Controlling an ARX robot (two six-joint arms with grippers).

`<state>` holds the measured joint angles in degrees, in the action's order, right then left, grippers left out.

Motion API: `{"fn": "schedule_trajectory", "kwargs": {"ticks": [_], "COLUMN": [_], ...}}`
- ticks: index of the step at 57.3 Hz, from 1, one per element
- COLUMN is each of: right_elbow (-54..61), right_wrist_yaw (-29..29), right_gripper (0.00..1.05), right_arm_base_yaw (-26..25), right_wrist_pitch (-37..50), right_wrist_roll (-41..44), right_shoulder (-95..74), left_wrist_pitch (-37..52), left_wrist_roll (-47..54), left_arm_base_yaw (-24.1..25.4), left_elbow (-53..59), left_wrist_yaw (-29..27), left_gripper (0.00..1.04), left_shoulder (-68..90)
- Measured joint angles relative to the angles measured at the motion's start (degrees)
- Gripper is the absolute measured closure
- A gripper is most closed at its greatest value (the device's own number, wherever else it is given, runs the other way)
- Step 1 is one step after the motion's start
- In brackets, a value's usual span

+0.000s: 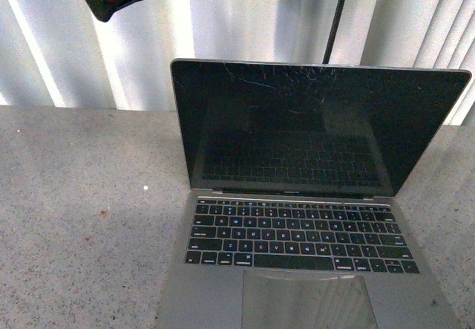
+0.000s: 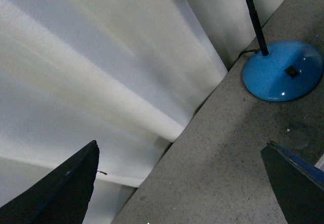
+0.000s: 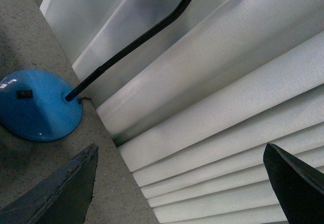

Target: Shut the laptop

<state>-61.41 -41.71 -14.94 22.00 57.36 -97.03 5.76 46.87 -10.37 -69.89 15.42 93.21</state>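
Laptop (image 1: pixel 297 195): grey-silver, open. Its lid (image 1: pixel 312 125) leans a little past upright, and the screen is dark and scratched. It sits at the near edge of the worktop (image 1: pixel 74 195), right of the middle.

Task status: closing has not yet begun, and nothing touches the lid.

Handling advice: approach the lid's top edge from behind, near its centre. Push toward the near edge along the hinge arc and ease off before the lid meets the keys (image 1: pixel 297 236). Steer clear of the lamp stem (image 1: pixel 334 24) at the far edge.

Left gripper (image 2: pixel 181 145): held high over the far left corner, angled toward the blue lamp base (image 2: pixel 283 72). Jaws are spread wide with nothing between them.

Right gripper (image 3: pixel 181 145): absent from the front view, aimed at the far edge and the curtain (image 3: pixel 228 82). Jaws are likewise wide and empty.
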Motion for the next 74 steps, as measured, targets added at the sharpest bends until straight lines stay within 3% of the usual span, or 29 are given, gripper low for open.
{"fn": "schedule_trajectory", "kwargs": {"ticks": [32, 63, 74], "right_elbow": [-8.72, -9.35, -10.47], "right_wrist_yaw": [0.96, -0.44, -0.90], "right_gripper": [0.10, 1.02, 1.02], "right_arm_base_yaw": [4.00, 5.75, 5.99], "right_wrist_pitch": [-12.02, -19.78, -24.85], "right_wrist_roll": [6.86, 10.45, 12.41], "right_shoulder": [-6.58, -6.43, -6.36], "left_wrist_pitch": [-9.42, -14.71, -16.79], "left_wrist_roll": [11.21, 16.31, 19.50], "left_arm_base_yaw": [-4.07, -6.16, -6.60], "left_elbow": [-9.31, -10.62, -11.04], "left_wrist_yaw": [1.01, 2.84, 3.30], "left_gripper": [0.07, 1.00, 1.01], "left_shoulder": [7.45, 9.38, 9.77]}}
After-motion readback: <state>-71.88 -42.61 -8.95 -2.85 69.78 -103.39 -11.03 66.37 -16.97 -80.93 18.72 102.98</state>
